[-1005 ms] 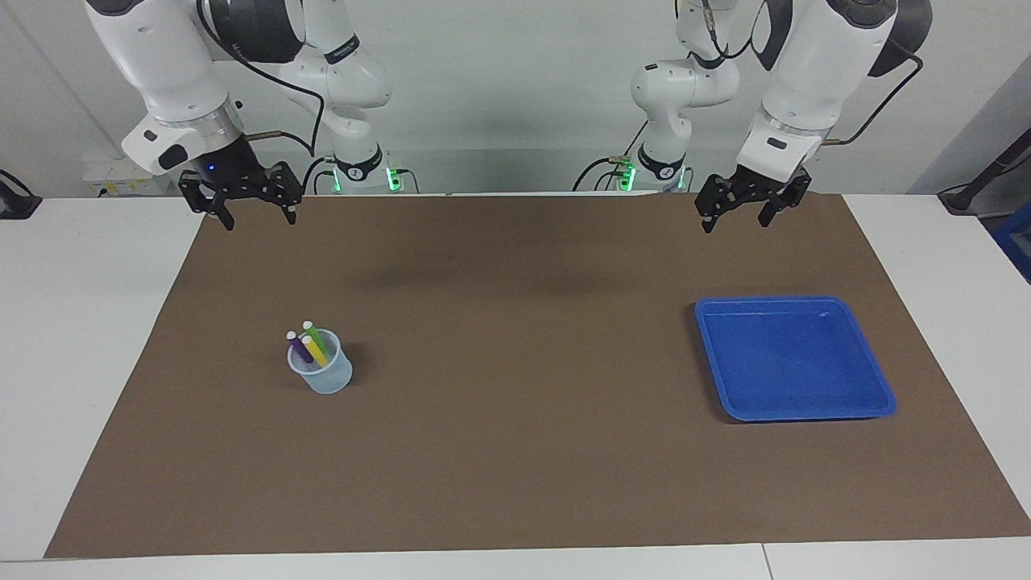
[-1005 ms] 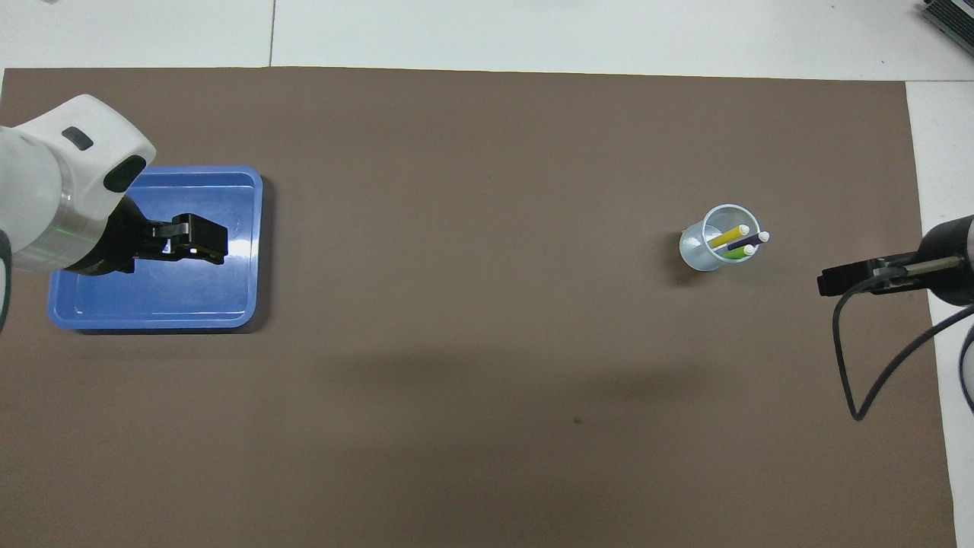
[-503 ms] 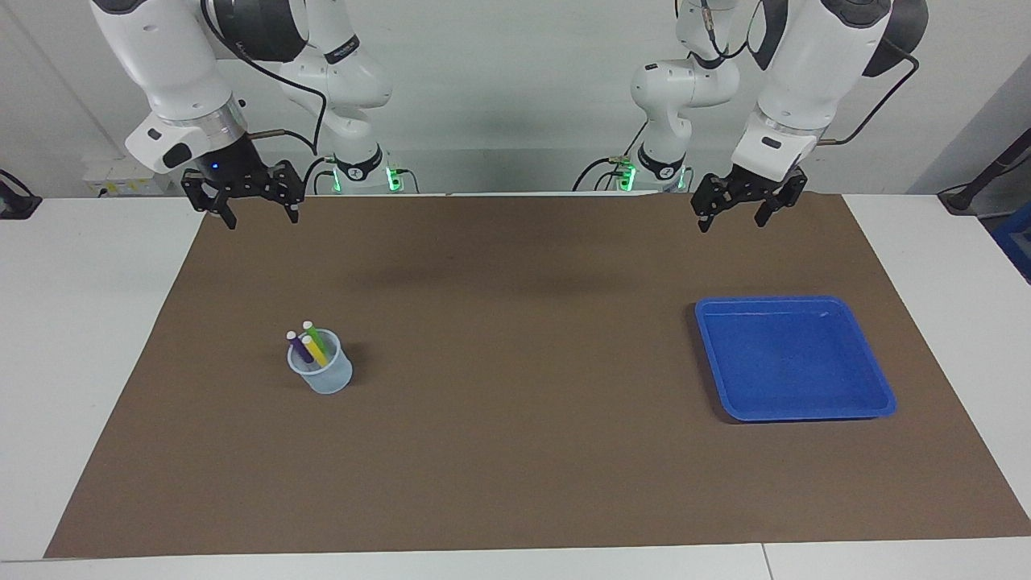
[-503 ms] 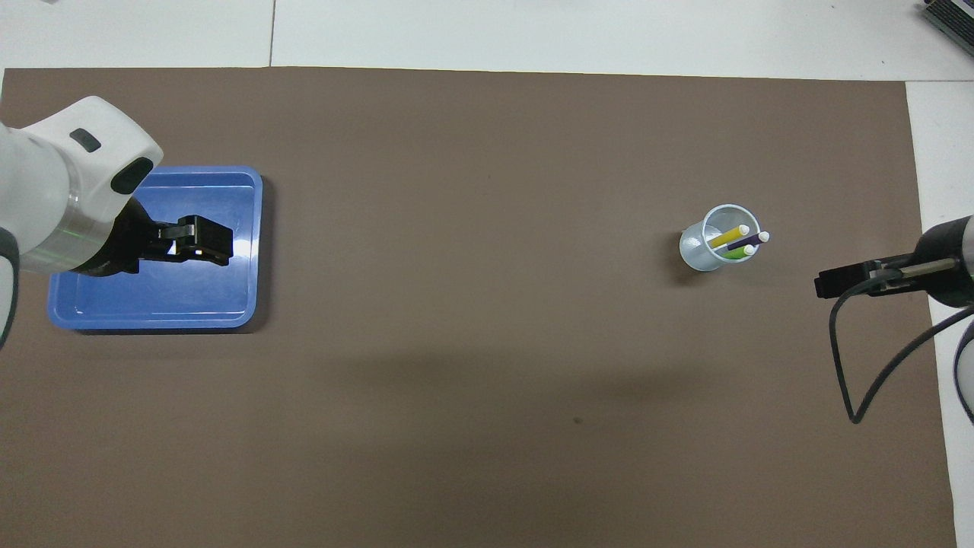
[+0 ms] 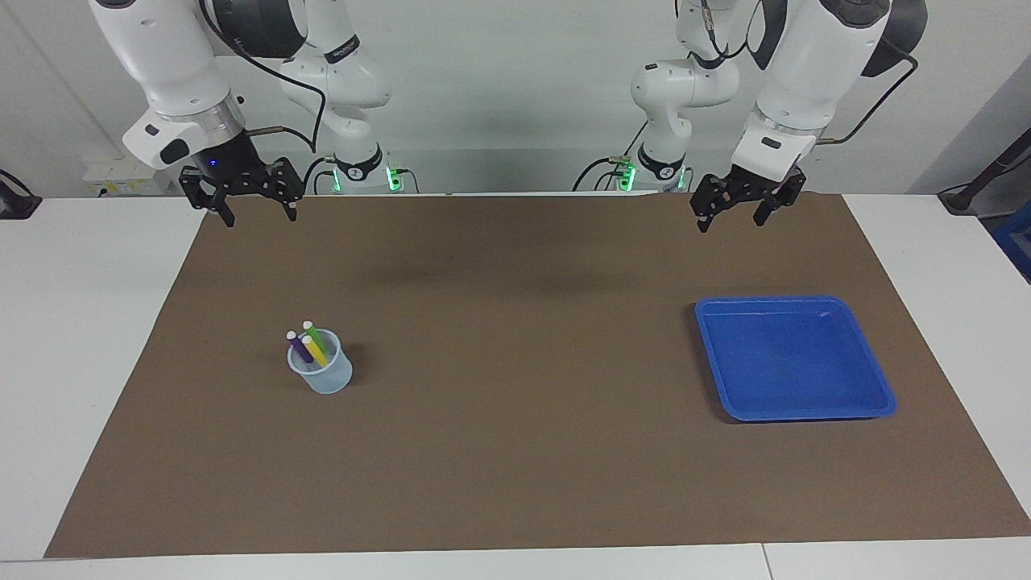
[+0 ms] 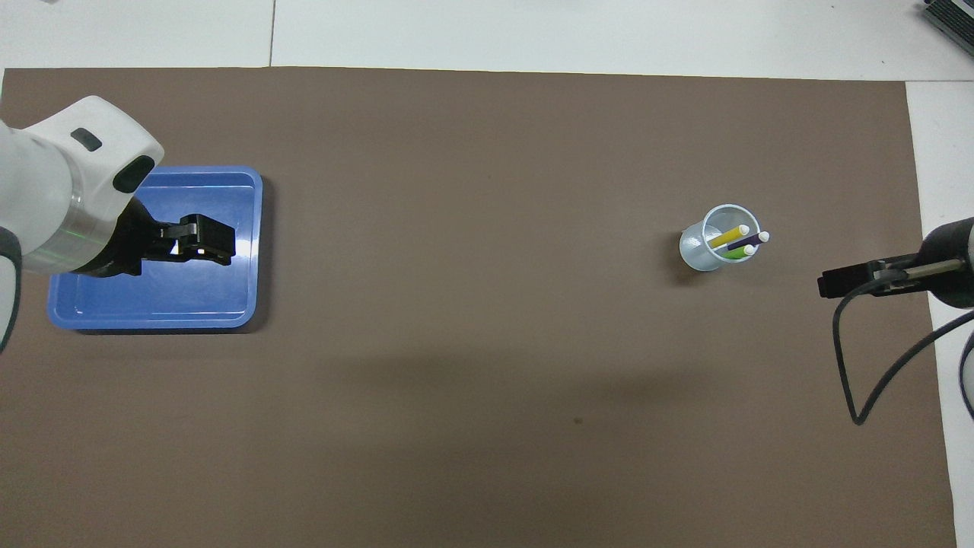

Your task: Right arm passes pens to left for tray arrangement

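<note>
You see the 3 pens standing in the translucent cup toward the right arm's end of the brown mat, well apart from the blue tray at the left arm's end. Both the right gripper and left gripper hang raised over the mat's edge by the robots, jaws spread wide and holding nothing.

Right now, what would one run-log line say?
pens: in cup | tray: empty | right gripper: open, raised, empty | left gripper: open, raised, empty

Left gripper, right gripper: raised, fingers apart, empty.
</note>
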Controlling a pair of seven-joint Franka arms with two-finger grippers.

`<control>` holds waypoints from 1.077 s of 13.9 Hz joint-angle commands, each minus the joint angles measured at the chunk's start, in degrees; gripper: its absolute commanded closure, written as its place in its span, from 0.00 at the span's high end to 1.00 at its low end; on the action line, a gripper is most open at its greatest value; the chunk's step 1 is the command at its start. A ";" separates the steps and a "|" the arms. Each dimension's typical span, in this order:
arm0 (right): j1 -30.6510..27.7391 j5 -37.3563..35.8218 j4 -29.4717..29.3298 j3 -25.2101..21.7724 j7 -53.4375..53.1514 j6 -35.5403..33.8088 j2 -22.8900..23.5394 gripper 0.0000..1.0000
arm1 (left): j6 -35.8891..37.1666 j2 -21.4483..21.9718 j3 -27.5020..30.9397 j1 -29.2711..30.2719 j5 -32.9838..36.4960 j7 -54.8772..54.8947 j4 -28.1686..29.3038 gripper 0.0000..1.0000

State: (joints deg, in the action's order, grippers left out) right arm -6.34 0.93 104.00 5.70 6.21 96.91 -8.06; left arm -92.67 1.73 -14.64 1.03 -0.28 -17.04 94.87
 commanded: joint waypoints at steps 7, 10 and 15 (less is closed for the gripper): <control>-0.86 -0.49 9.90 0.10 8.29 5.84 -4.42 1.00 | -0.66 2.31 0.40 -1.47 -2.87 -8.61 2.95 1.00; -0.78 -1.89 10.87 0.19 8.11 7.49 -3.02 1.00 | -2.50 2.83 0.32 -1.82 -4.28 -14.50 4.62 1.00; -0.78 -1.89 9.47 0.28 8.29 21.02 8.82 1.00 | -5.85 4.95 0.40 -5.78 -4.99 -27.16 8.84 1.00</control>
State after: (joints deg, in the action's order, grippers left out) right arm -6.42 -0.07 114.60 5.53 13.07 113.87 -4.63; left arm -96.83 3.94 -15.01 -3.86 -4.60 -40.71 100.63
